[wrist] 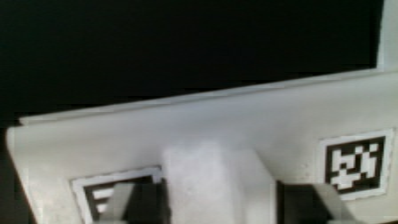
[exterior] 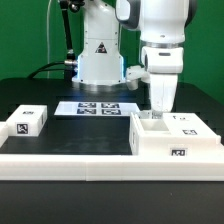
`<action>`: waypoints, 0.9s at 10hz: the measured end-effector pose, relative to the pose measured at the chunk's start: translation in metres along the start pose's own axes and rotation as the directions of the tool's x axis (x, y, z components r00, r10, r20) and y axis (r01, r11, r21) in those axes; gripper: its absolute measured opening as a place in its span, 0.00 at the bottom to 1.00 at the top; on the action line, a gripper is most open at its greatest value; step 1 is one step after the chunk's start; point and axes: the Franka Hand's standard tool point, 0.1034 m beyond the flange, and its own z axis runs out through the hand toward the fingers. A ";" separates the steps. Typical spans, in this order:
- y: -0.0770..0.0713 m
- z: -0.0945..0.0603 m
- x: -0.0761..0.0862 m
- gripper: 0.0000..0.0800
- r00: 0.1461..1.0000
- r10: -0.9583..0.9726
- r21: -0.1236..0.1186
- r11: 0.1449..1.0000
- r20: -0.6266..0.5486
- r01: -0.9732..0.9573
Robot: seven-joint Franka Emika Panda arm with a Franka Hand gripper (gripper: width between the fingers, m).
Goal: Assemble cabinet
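Note:
The large white cabinet box (exterior: 176, 140) stands at the exterior view's right, with tags on its front and top. My gripper (exterior: 158, 112) reaches down at the box's back left corner. In the wrist view the gripper (wrist: 217, 200) has its dark fingers (wrist: 146, 203) on either side of an upright white cabinet panel (wrist: 217, 170) and is still closing on it. A broad white cabinet face (wrist: 196, 115) lies behind, with one tag (wrist: 361, 160) on one side and another tag (wrist: 111, 195) on the other. A small white cabinet block (exterior: 28, 120) with a tag lies at the exterior view's left.
The marker board (exterior: 95, 107) lies flat behind the parts, in front of the robot base (exterior: 98, 60). A long low white border rail (exterior: 80, 163) runs along the front of the table. The black tabletop (exterior: 90, 130) separates the block from the box.

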 end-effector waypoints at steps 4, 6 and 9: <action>0.002 -0.002 0.001 0.09 1.000 0.001 -0.009 1.000 -0.003 -0.001; 0.002 -0.002 0.001 0.09 1.000 0.001 -0.009 1.000 -0.003 -0.001; 0.001 -0.016 -0.004 0.09 1.000 0.008 0.004 1.000 0.024 -0.008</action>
